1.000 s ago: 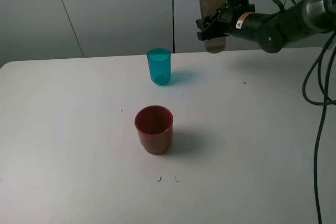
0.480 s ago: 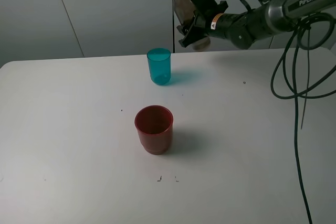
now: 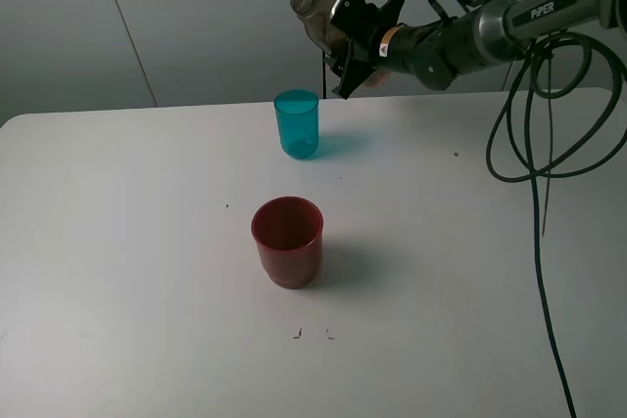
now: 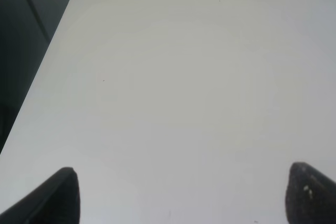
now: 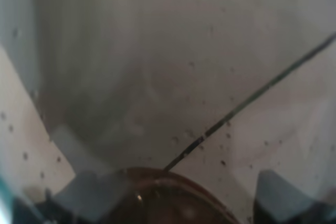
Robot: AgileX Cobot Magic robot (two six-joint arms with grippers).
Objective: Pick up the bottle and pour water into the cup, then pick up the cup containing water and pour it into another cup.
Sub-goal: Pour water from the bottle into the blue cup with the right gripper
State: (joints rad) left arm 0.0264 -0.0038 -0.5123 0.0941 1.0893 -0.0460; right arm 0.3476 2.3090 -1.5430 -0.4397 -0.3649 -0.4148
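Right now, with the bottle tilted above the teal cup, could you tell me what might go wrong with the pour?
First, the bottle in the right gripper is tilted well above the teal cup, and the high view cannot confirm its mouth is over the narrow rim, so water may hit the table. Second, nothing steadies the cup; a stream from that height might splash out.

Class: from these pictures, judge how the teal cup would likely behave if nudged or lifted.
The teal cup looks like thin translucent plastic, so probably light and easily shoved. It stands taller than wide on the smooth table, so a high nudge might tip it.
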